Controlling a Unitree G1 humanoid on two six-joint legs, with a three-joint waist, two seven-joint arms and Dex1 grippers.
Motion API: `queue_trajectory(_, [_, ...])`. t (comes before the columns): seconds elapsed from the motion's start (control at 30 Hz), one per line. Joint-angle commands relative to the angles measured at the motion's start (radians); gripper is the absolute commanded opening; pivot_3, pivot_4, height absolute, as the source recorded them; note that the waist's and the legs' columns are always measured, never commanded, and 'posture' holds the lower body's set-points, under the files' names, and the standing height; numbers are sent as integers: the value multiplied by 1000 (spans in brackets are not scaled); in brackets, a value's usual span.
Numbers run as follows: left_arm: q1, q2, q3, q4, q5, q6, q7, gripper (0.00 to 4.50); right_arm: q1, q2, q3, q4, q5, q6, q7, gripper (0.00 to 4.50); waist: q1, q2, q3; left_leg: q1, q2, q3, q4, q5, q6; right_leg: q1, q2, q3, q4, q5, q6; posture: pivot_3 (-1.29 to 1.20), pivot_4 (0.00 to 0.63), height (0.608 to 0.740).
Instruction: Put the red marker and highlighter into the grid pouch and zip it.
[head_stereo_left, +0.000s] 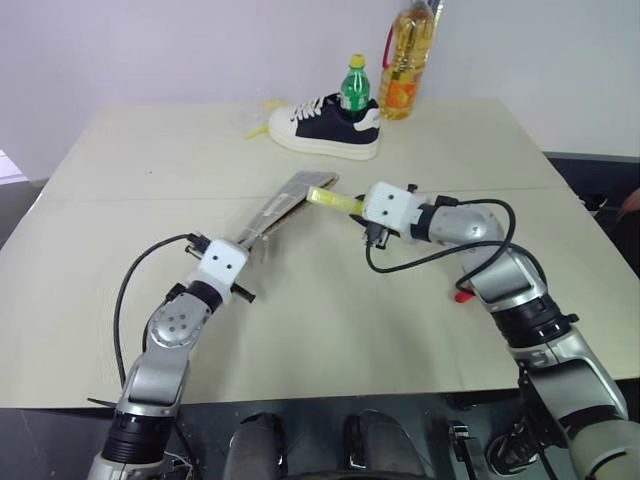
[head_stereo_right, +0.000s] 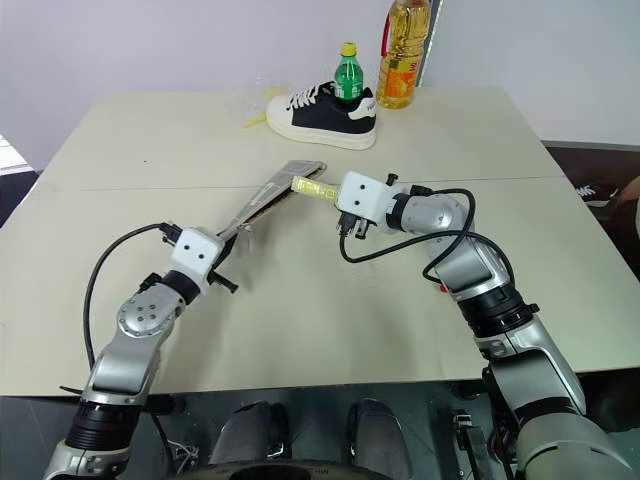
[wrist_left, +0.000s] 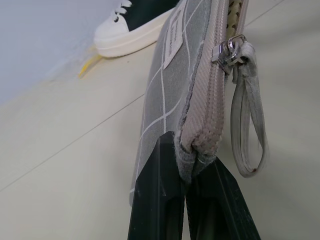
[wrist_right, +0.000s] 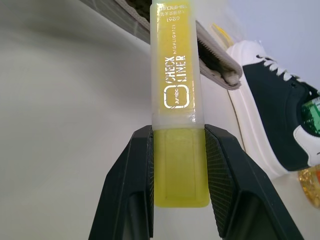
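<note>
Left gripper (wrist_left: 186, 200): you see it clamped on the pouch (head_stereo_left: 285, 205) corner.
Right gripper (wrist_right: 177, 165): you see it gripping the highlighter (wrist_right: 175, 100), tip at the pouch mouth.

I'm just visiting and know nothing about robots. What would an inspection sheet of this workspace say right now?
Surface: beige table, a seam line running across it.
Job's things: grid pouch held up off the table, zipper open; highlighter pointed at the pouch's open end; red marker lies on the table, mostly hidden behind the right arm.
Clutter: sneaker with a green bottle standing in it, oil bottle, at the far edge.
Grippers: left gripper shut on the pouch's corner; right gripper shut on the highlighter.
Cables: black cable loops off each wrist.
Surroundings: pale wall.
</note>
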Motion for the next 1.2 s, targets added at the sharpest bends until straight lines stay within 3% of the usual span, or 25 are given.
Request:
queue_trajectory(0.03, [-12,3,-4,-49,-12,-30,-8,0,-24,-10,15,-14,-35,-60,15,845,0,0,0,0,0,0,0,0,0,0,0,0,0,0,0,0,150,705])
queue_trajectory(0.23, [0,25,-16,-61,-13,-59,-51,0,-22,-25,44,-24,-91,-125,46,845,0,0,0,0,0,0,0,0,0,0,0,0,0,0,0,0,150,705])
queue_trajectory(0.43, [48,128,-49,-89,0,-127,-154,0,-26,-63,101,-42,-185,-234,75,845,-1,1,0,0,0,0,0,0,0,0,0,0,0,0,0,0,150,705])
queue_trajectory(0.67, [48,178,-58,-97,-38,-140,-247,0,-30,-56,152,-60,-228,-389,113,845,-1,1,0,0,0,0,0,0,0,0,0,0,0,0,0,0,150,705])
queue_trajectory(0.9, [47,153,-39,-72,-33,-113,-216,0,-18,-56,59,-77,-145,-360,128,4464,1,1,0,0,0,0,1,0,0,0,0,0,0,0,0,0,150,705])
queue_trajectory(1.0, [45,145,-45,-64,-29,-107,-210,0,9,-65,-21,-147,-1,-250,196,4464,1,1,0,0,0,0,1,0,0,0,0,0,0,0,0,0,150,705])
queue_trajectory(1.1, [23,128,-48,-29,-23,-97,-192,0,39,-91,-179,-274,245,90,279,4464,5,1,0,0,0,-1,1,0,0,1,0,0,0,0,0,0,150,705])
queue_trajectory(1.2, [-1,101,-50,2,-21,-89,-170,0,83,-181,-281,-304,312,308,288,4464,8,0,0,0,0,-2,2,0,0,2,0,0,0,0,0,0,150,705])
